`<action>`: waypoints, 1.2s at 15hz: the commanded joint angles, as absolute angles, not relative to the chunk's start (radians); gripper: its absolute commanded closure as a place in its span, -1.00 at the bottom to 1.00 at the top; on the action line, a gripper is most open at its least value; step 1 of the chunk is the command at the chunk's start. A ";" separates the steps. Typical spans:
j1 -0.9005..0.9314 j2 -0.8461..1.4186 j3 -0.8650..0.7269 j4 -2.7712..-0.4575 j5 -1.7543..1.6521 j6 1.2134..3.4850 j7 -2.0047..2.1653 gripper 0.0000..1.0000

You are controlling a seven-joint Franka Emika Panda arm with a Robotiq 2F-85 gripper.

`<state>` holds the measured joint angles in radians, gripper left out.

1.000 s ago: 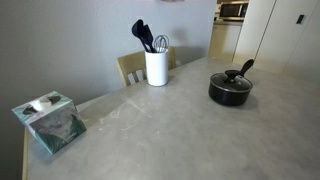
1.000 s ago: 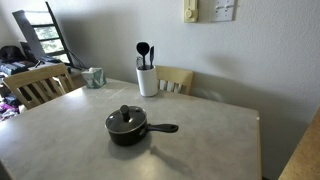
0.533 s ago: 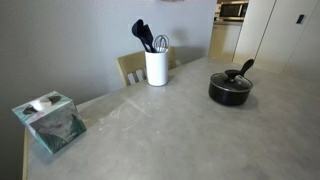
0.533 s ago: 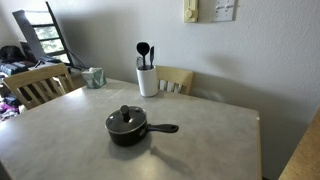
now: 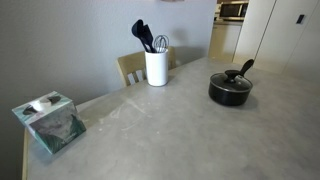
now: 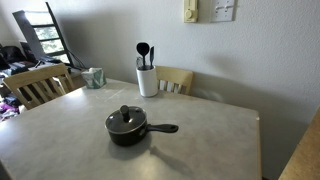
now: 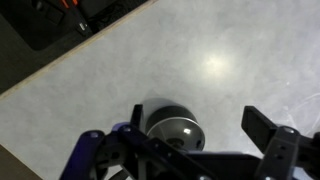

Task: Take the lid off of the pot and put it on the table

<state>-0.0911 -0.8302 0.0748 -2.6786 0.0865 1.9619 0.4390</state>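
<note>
The black pot [image 5: 230,93] [image 6: 127,133] stands on the light grey table [image 5: 170,135] [image 6: 205,140] in both exterior views, its long handle [image 6: 165,128] slanting out. The glass lid [image 5: 231,79] [image 6: 125,120] with its black knob sits on the pot. My gripper does not show in either exterior view. In the wrist view my gripper [image 7: 190,128] is open and empty, hovering above the pot [image 7: 163,109]. The lid [image 7: 172,130] lies between the dark fingers, which are apart from it.
A white utensil holder [image 5: 156,67] [image 6: 147,80] stands at the wall side of the table. A tissue box [image 5: 50,120] [image 6: 94,77] sits near a corner. Wooden chairs [image 6: 35,85] [image 6: 176,78] stand at the table's edges. The wrist view shows the table edge [image 7: 70,55].
</note>
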 commanded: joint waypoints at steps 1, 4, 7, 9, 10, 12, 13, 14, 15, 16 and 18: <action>-0.102 -0.831 0.085 -2.676 0.094 1.959 0.432 -1.00; -0.102 -0.832 0.086 -2.676 0.094 1.959 0.432 -1.00; -0.098 -0.812 0.073 -2.687 0.071 2.001 0.376 -1.00; -0.095 -0.791 0.050 -2.679 0.031 2.002 0.285 -1.00; -0.087 -0.777 0.029 -2.671 0.009 2.002 0.219 -1.00; -0.076 -0.748 -0.016 -2.662 -0.020 2.016 0.091 -1.00; -0.068 -0.732 -0.042 -2.655 -0.027 2.020 0.025 -1.00; -0.059 -0.717 -0.068 -2.651 -0.028 2.025 -0.038 -1.00; -0.052 -0.702 -0.089 -2.643 -0.033 2.022 -0.099 -1.00; -0.044 -0.688 -0.110 -2.637 -0.036 2.018 -0.162 -1.00; -0.026 -0.656 -0.157 -2.621 -0.033 2.009 -0.290 -1.00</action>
